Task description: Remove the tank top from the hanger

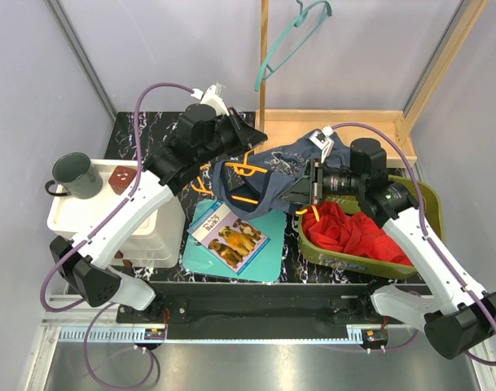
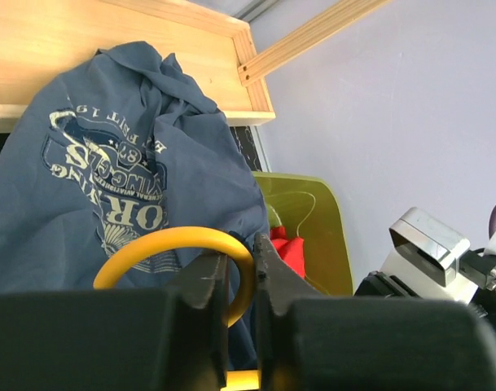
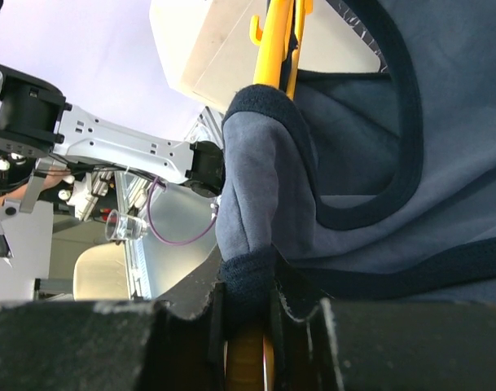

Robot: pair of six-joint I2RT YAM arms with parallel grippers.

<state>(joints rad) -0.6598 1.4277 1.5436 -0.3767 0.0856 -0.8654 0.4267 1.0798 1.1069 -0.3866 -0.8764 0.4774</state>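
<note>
Over the black marbled table (image 1: 138, 133), we see the dark blue printed fabric tank top (image 1: 282, 163) hung on the orange plastic hanger (image 2: 162, 240). Right gripper (image 3: 248, 295) jaws pinch its trimmed edge; left gripper (image 2: 241, 262) jaws clamp the hanger's hook.

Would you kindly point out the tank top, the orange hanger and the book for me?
tank top (image 2: 109, 163), left wrist view, on its printed front
orange hanger (image 2: 174, 238), left wrist view, on the top of its hook
book (image 1: 231, 236), top external view, on its cover
</note>
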